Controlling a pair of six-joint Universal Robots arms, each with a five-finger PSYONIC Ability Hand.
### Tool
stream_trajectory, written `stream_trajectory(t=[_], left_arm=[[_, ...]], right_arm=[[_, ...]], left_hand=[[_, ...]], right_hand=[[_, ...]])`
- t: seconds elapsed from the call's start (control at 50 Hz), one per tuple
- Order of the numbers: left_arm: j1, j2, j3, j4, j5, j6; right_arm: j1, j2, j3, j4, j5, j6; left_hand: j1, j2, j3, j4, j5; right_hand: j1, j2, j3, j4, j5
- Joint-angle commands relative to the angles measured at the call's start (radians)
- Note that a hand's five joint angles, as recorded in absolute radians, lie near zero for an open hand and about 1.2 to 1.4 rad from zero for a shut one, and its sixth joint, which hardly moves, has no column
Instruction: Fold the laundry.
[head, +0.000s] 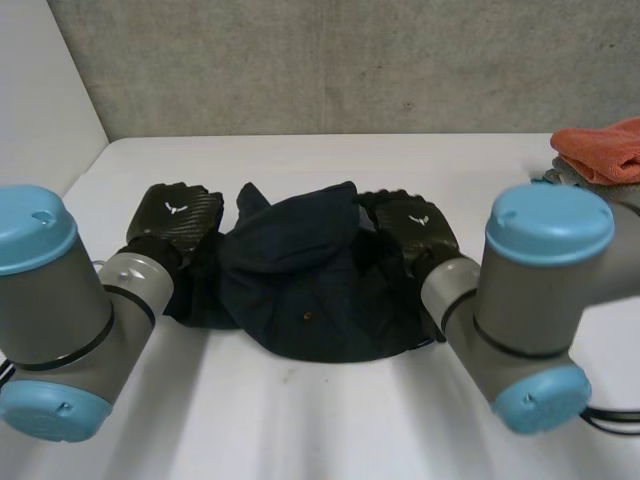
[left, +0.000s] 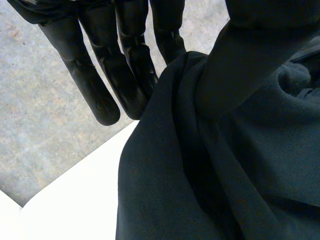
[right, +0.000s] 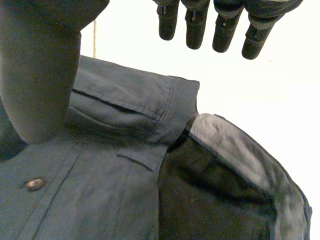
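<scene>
Desk: The white flat desk carries everything, with bare surface around the garment. It looks smooth, so a sideways pull may well drag the garment along instead of folding it.

Garment: The dark navy cloth garment, with a stitched waistband and a pocket flap, lies bunched in a heap mid-desk between the two arms. It is not spread flat, and its far side stands up in folds. Any fold made from this state would likely trap creases and come out crooked.

Left robot hand: The black left robot hand sits at the garment's left edge. Its fingers are straight and reach past the cloth, and the thumb lies across the fabric. Nothing is clamped. If it closed here, it could pinch several layers at once, or a thin ridge that slips free.

Right robot hand: The black right robot hand sits at the garment's far right corner. Its straight fingers hang over bare desk just beyond the waistband, with the thumb over the cloth, so it holds nothing. If it closed now, it might catch only the hem, or miss the cloth entirely.

Orange cloth: The crumpled orange cloth lies well apart from the garment, to its far right. A wide outward swing of the right arm could brush it.

Button: The small round metal button sits on the garment's front, near the right thumb. It could snag a fingertip sliding over it.
</scene>
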Motion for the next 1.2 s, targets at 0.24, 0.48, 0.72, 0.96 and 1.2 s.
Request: stream_trajectory(t=[0.24, 0.48, 0.72, 0.96, 1.2], left_arm=[[0.005, 0.107, -0.038, -0.055, 0.000, -0.008], [0.007, 0.109, -0.039, -0.049, -0.007, -0.053], [0.079, 0.222, -0.001, -0.060, 0.017, -0.068], [0.087, 0.367, 0.017, -0.233, 0.195, -0.137], [0.071, -0.063, 0.154, -0.204, 0.143, -0.033]], right_arm=[[0.032, 0.425, -0.485, 0.111, -0.116, -0.149], [0.046, 0.460, -0.490, -0.030, -0.107, -0.094], [-0.127, -0.033, -0.327, 0.161, -0.179, -0.390], [-0.232, -0.318, -0.341, 0.628, -0.232, -0.758], [-0.192, -0.074, -0.311, 0.574, -0.206, -0.751]], left_hand=[[0.237, 0.202, 0.209, 0.198, 0.251], [0.237, 0.202, 0.209, 0.198, 0.251], [0.237, 0.202, 0.209, 0.198, 0.251], [0.237, 0.202, 0.209, 0.198, 0.251], [0.237, 0.202, 0.209, 0.198, 0.251]], right_hand=[[0.158, 0.173, 0.173, 0.171, 0.158], [1.173, 1.188, 1.188, 1.186, 1.173], [1.175, 1.189, 1.190, 1.188, 1.175], [1.175, 1.189, 1.190, 1.188, 1.175], [1.175, 1.189, 1.190, 1.188, 1.175]])
